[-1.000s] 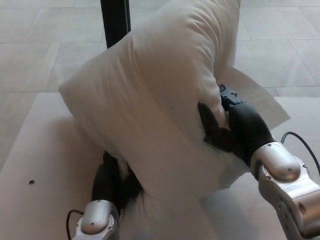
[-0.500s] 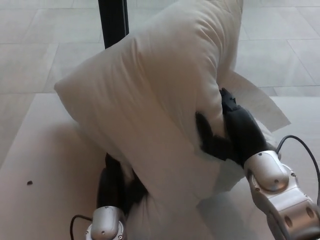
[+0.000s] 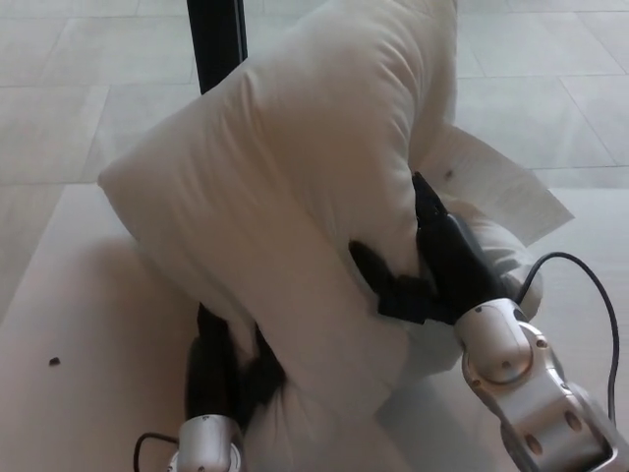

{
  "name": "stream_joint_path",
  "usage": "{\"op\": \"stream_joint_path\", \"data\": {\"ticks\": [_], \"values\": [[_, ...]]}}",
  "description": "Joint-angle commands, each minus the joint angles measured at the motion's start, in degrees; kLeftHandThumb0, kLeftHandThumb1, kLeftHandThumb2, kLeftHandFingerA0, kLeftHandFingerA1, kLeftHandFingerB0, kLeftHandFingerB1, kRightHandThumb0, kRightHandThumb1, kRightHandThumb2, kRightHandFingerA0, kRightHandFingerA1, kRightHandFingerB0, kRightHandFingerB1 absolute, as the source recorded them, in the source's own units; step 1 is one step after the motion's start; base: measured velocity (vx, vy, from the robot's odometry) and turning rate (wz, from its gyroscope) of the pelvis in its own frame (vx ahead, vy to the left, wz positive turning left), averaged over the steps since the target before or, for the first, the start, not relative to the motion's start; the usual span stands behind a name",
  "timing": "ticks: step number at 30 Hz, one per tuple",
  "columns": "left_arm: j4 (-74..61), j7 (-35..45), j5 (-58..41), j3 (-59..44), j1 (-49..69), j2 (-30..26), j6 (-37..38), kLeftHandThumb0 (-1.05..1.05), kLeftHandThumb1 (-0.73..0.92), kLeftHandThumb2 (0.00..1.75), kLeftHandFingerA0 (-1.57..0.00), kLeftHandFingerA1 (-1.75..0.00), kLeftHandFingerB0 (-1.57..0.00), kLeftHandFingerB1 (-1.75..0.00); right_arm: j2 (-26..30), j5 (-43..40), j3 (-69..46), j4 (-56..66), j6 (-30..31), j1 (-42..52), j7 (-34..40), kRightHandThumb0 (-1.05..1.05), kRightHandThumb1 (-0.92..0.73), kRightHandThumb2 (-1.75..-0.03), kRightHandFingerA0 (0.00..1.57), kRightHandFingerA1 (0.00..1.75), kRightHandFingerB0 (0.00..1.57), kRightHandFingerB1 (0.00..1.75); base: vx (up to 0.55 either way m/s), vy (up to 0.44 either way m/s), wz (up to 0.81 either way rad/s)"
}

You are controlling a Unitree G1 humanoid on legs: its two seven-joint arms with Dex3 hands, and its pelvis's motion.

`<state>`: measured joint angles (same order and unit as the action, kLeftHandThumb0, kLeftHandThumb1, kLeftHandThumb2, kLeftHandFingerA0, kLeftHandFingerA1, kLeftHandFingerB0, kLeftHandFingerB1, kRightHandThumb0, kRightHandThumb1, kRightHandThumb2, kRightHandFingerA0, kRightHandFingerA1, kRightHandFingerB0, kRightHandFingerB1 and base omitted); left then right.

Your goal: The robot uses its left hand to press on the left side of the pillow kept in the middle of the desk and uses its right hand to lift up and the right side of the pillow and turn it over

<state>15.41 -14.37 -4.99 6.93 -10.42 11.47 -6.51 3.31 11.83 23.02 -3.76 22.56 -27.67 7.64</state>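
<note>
On the desk (image 3: 59,315) in front of me, I see the big white pillow (image 3: 285,197) tipped up high. Its right side is lifted and folded over toward the left. My right hand (image 3: 423,275) holds it there, with black fingers (image 3: 378,275) pinched into the soft cloth. My left hand (image 3: 221,364) is low down under the pillow's left side, pressed against it; I cannot tell how its fingers sit. A black post (image 3: 214,39) stands behind the pillow. One tiny dark speck (image 3: 53,361) lies on the desk.
</note>
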Motion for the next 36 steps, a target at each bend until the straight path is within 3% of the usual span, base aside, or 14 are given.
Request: {"op": "stream_joint_path", "data": {"ticks": [1, 2, 9, 14, 15, 17, 18, 21, 24, 26, 27, 28, 30, 36], "values": [[14.59, 7.11, 4.61, 15.95, 3.13, 11.12, -0.49, -1.05, 0.68, 1.02, -0.32, -0.81, 0.00, -0.05, -1.24, 15.59, 36.98, -10.43, -5.01, -2.30, -24.71, -0.79, -0.50, -0.90, 0.10, 0.65, 0.17, 0.56, 0.00, 0.000, 0.00], [14.89, 7.08, 4.70, 15.97, 3.07, 11.10, -0.04, -0.84, 0.75, 0.62, -0.28, -0.96, 0.00, 0.00, -1.30, 16.01, 37.30, -10.62, -5.09, -2.49, -24.66, -0.78, -0.50, -0.90, 0.11, 0.65, 0.18, 0.56, 0.00, 0.000, 0.00], [15.15, 6.06, 5.82, 17.89, 3.35, 11.20, 0.58, -1.05, 0.68, 1.02, -0.27, -0.71, 0.00, -0.04, 0.59, 20.67, 40.02, -9.65, -8.99, -2.82, -22.69, -0.73, -0.66, -0.60, 0.11, 0.82, 0.24, 0.54, 0.00, 0.000, 0.00], [15.28, 6.12, 5.19, 18.27, 4.05, 11.37, 1.05, -1.05, 0.67, 1.01, -0.22, -0.69, 0.00, -0.04, 1.26, 23.32, 42.21, -9.34, -9.43, -3.42, -22.73, -0.73, -0.68, -0.60, 0.16, 0.90, 0.23, 0.55, 0.00, 0.000, 0.00], [15.85, 6.32, 5.08, 18.12, 3.80, 11.43, 1.42, -0.85, 0.75, 0.62, -0.21, -0.78, 0.00, 0.00, 1.47, 23.49, 42.17, -9.79, -10.42, -3.27, -21.90, -0.72, -0.66, -0.60, 0.19, 0.89, 0.27, 0.53, 0.00, 0.000, 0.00], [16.31, 6.17, 5.29, 18.22, 3.47, 11.32, 1.84, -1.03, 0.68, 1.02, -0.32, -0.78, 0.00, -0.04, 1.52, 23.93, 42.66, -10.05, -10.14, -3.88, -22.61, -0.71, -0.67, -0.60, 0.18, 0.84, 0.27, 0.54, 0.00, 0.000, 0.00], [16.57, 6.12, 5.30, 18.20, 3.39, 11.35, 2.08, -0.82, 0.75, 0.62, -0.30, -0.88, 0.00, 0.00, 1.56, 23.97, 42.71, -10.09, -10.18, -3.89, -22.55, -0.71, -0.67, -0.60, 0.17, 0.85, 0.28, 0.55, 0.00, 0.000, 0.00], [16.97, 6.13, 5.26, 18.25, 3.28, 11.31, 2.37, -1.03, 0.68, 1.01, -0.32, -0.80, 0.00, -0.03, 1.52, 23.72, 42.87, -10.36, -9.88, -4.07, -23.11, -0.74, -0.67, -0.60, 0.16, 0.84, 0.28, 0.56, 0.00, 0.000, 0.00], [17.43, 6.39, 5.16, 18.39, 3.13, 11.21, 2.39, -0.85, 0.75, 0.62, -0.23, -0.75, 0.00, 0.00, 1.57, 23.03, 42.79, -9.78, -8.57, -3.99, -24.33, -0.72, -0.67, -0.60, 0.13, 0.81, 0.29, 0.54, 0.00, 0.000, 0.00], [17.46, 6.48, 5.40, 18.64, 3.39, 10.62, 2.90, -1.04, 0.68, 1.02, -0.35, -0.89, 0.00, -0.03, 1.02, 20.39, 40.88, -9.32, -6.97, -2.82, -23.63, -0.73, -0.72, -0.62, 0.13, 0.74, 0.21, 0.52, 0.00, 0.000, 0.00], [17.44, 6.52, 5.17, 18.33, 3.26, 10.54, 2.95, -0.84, 0.75, 0.63, -0.30, -1.02, 0.00, 0.00, 0.78, 19.24, 39.50, -9.05, -6.44, -2.23, -22.68, -0.73, -0.71, -0.61, 0.12, 0.76, 0.19, 0.54, 0.00, 0.000, 0.00], [17.47, 5.86, 4.20, 17.19, 3.38, 11.26, 3.78, -1.02, 0.65, 1.00, -0.23, -0.74, 0.00, -0.02, 0.83, 17.38, 36.99, -7.81, -6.04, -1.00, -20.73, -0.71, -0.72, -0.61, 0.11, 0.78, 0.17, 0.53, 0.00, 0.000, 0.00], [17.61, 4.31, 2.16, 14.75, 3.44, 12.94, 5.48, -0.82, 0.74, 0.62, -0.25, -0.90, 0.00, 0.00, 1.43, 14.66, 33.57, -4.60, -4.50, -0.12, -19.54, -0.72, -0.75, -0.61, 0.10, 0.82, 0.12, 0.55, 0.00, 0.000, 0.00], [12.47, 5.99, 2.45, 14.73, 0.92, 8.30, 4.83, -0.82, 0.66, 0.94, -0.19, -0.72, 0.00, 0.00, 3.56, 5.37, 20.04, 1.82, -3.28, 0.66, -17.92, -0.69, -0.57, -0.91, 0.12, 0.57, 0.16, 0.49, 0.00, 0.000, 0.00]]}}
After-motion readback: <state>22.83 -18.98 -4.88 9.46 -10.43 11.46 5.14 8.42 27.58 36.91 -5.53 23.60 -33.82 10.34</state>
